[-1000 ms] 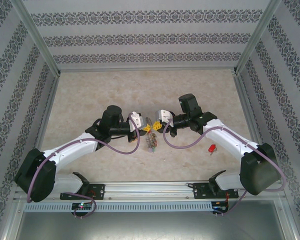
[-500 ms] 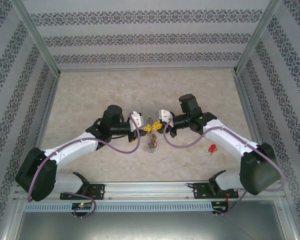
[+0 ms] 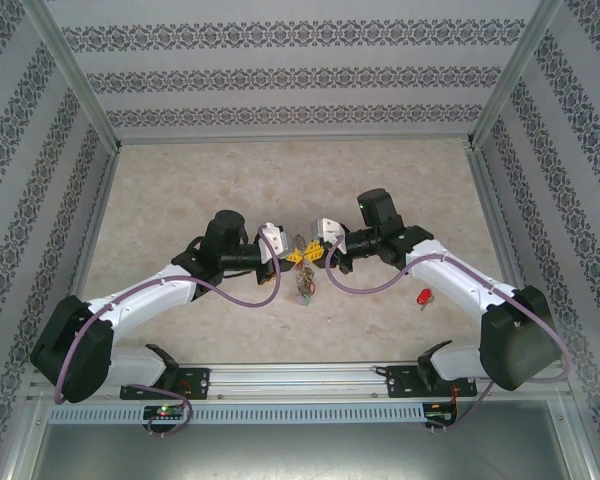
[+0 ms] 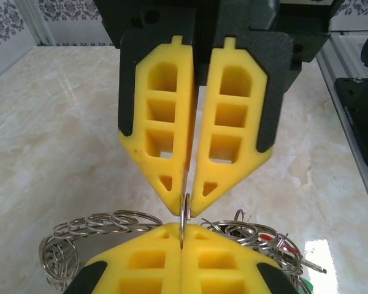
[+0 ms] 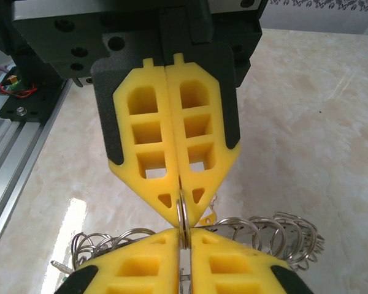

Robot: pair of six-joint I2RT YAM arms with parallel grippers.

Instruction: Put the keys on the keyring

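Observation:
The keyring (image 3: 301,284) is a silver hoop fringed with small rings and tags, hanging between the two grippers above the table. My left gripper (image 3: 292,256) is shut on the hoop's rim, and the wire shows pinched at its yellow tips (image 4: 184,210). My right gripper (image 3: 312,255) meets it tip to tip with its fingers slightly open around the rim (image 5: 183,219). Small rings (image 4: 92,223) fan out to both sides. A tan key piece (image 5: 209,218) hangs behind the right fingertips. A red-tagged key (image 3: 423,296) lies on the table by the right forearm.
The marble tabletop (image 3: 180,180) is walled by patterned panels with metal posts. The aluminium base rail (image 3: 300,378) runs along the near edge. Purple cables (image 3: 245,296) loop under both wrists.
The hanging bundle of rings has swung slightly to the right. Both arms stay almost where they were, tips still together.

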